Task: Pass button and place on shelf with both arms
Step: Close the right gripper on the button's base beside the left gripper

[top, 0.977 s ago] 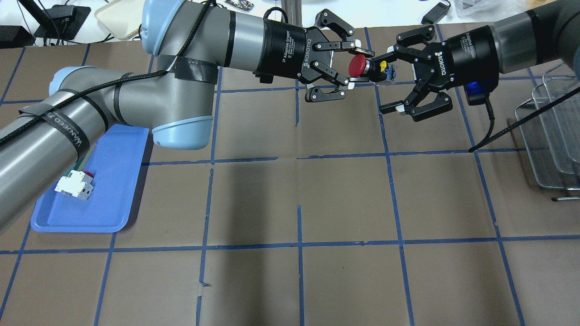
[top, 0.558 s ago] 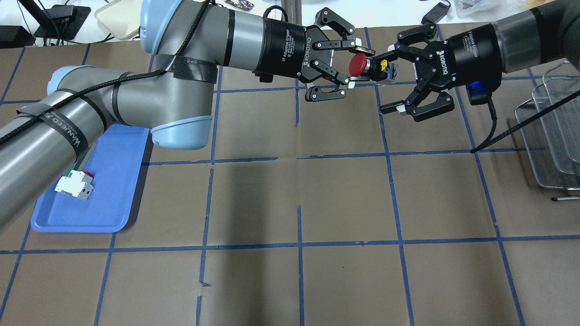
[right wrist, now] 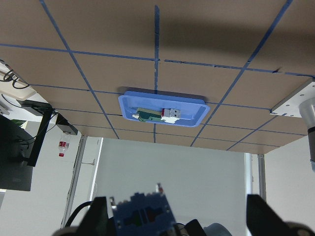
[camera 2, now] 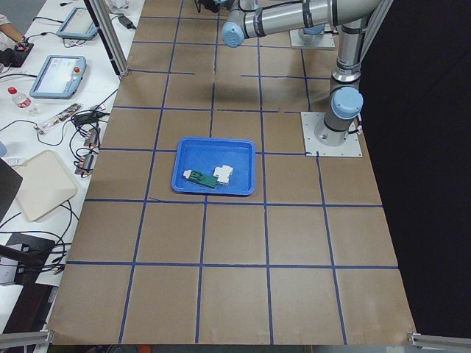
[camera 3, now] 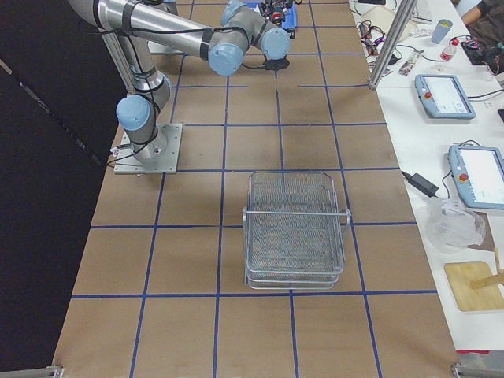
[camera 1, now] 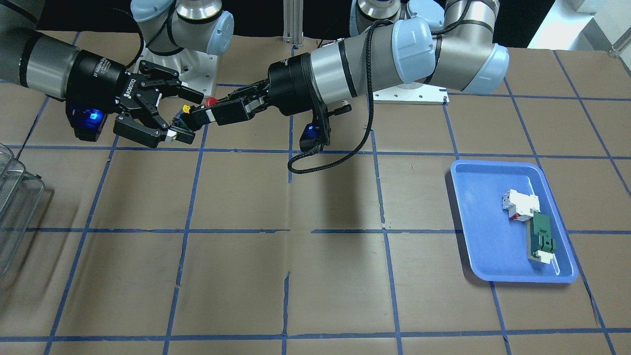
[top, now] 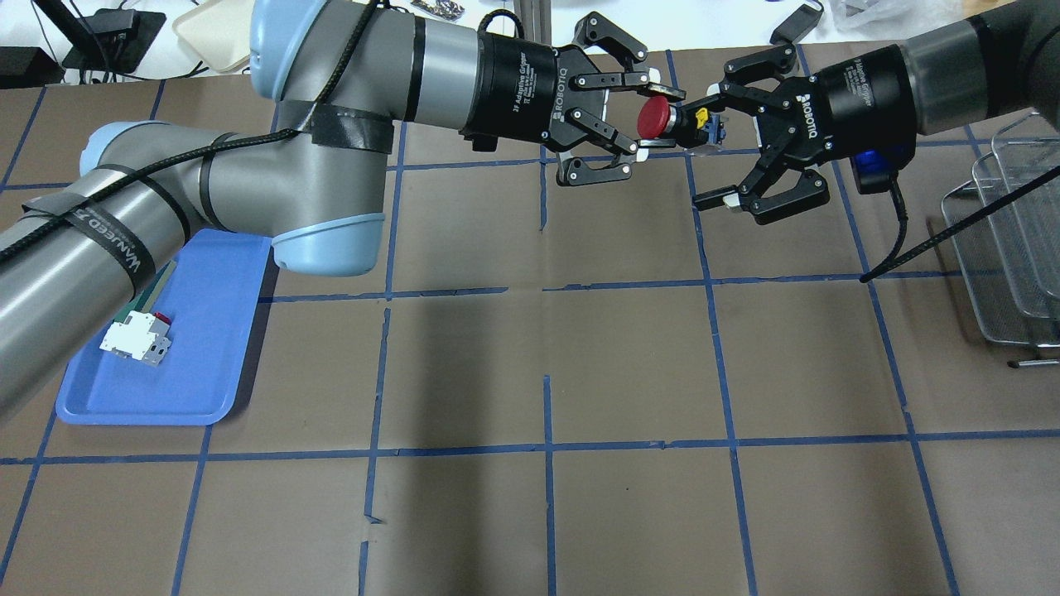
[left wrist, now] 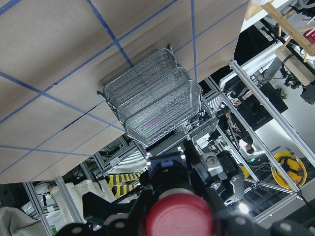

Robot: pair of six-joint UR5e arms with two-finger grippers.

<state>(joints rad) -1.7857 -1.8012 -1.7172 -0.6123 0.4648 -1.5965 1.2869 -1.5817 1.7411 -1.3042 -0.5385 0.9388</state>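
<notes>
Button (camera 1: pixel 211 102) hangs in mid-air over the robot's side of the table, between both grippers. Front view: the red cap points toward the left gripper (camera 1: pixel 204 114) and the yellow bit toward the right gripper (camera 1: pixel 185 118). Left jaws are clamped on the button near the cap. Right jaws are spread wide, one finger on each side of the back end, with no contact visible. Shelf (camera 1: pixel 15 207) is cut off at the frame edge, well apart from the button. Blue tray (camera 1: pixel 493 167) holds a white block (camera 1: pixel 520 204) and a green part (camera 1: pixel 542 239).

Overhead: cap and black body show clearly. The cap hides where the left pads actually touch. Only a corner of the shelf is in frame.

Left side view: grippers and button are out of frame; the tray shows. Right side view: the whole shelf stands on the table. The grippers are tiny at the far end, so jaw state cannot be told there.

Left wrist view: the cap is blurred at the bottom edge, with the shelf beyond. Right wrist view: the button's back end is blurred at the bottom, with fingers wide on both sides.

Handling, as a judgement: small, light and rigid. The smooth domed cap could slip or press in. The black cylindrical body looks like the better place to grip, squarely across.
</notes>
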